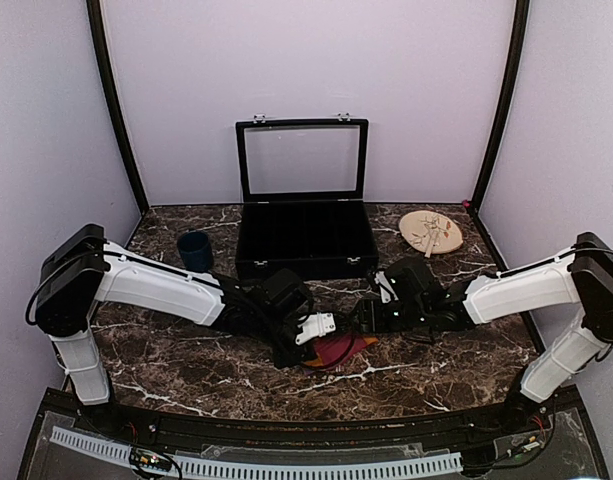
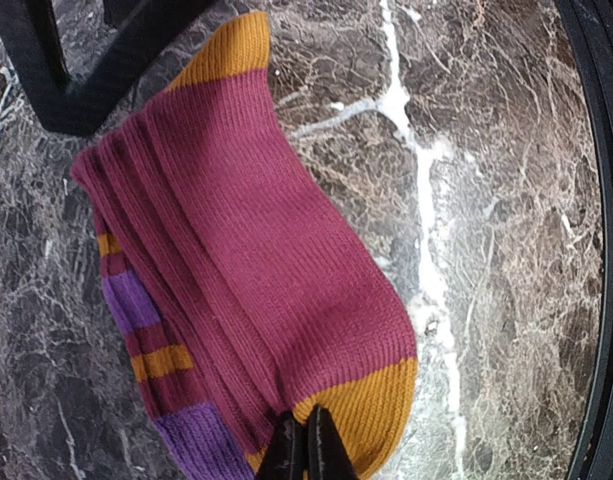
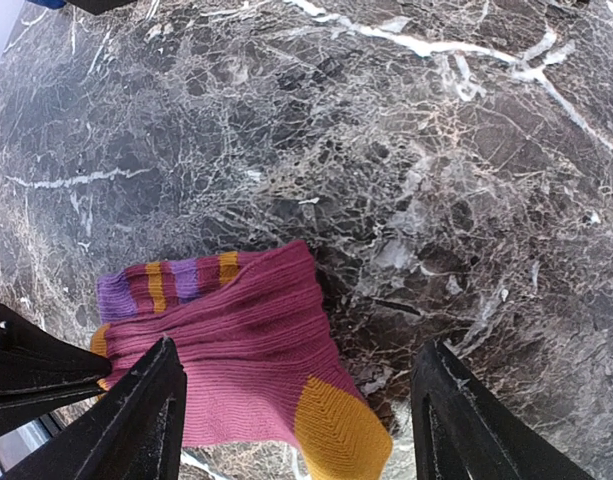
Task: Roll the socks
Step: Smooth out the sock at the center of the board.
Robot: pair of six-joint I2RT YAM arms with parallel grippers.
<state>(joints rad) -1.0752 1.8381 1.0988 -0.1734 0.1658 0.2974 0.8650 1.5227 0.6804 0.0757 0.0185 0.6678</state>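
A maroon-red sock (image 2: 246, 270) with purple bands and orange heel and toe lies folded flat on the marble table (image 2: 486, 200). In the top view the sock (image 1: 338, 351) sits between my two arms, near the table's front middle. My left gripper (image 2: 306, 445) is shut, its tips pinching the sock at the edge of an orange end. My right gripper (image 3: 296, 420) hovers open just above the sock (image 3: 236, 350), one finger on each side of the sock's other orange end, touching nothing. In the top view the left gripper (image 1: 319, 340) and right gripper (image 1: 371, 322) face each other across the sock.
An open black case with a glass lid (image 1: 304, 240) stands behind the grippers. A dark blue cup (image 1: 195, 250) is at the back left. A round wooden plate (image 1: 431, 233) lies at the back right. The table's dark front rim (image 2: 596, 250) runs close beside the sock.
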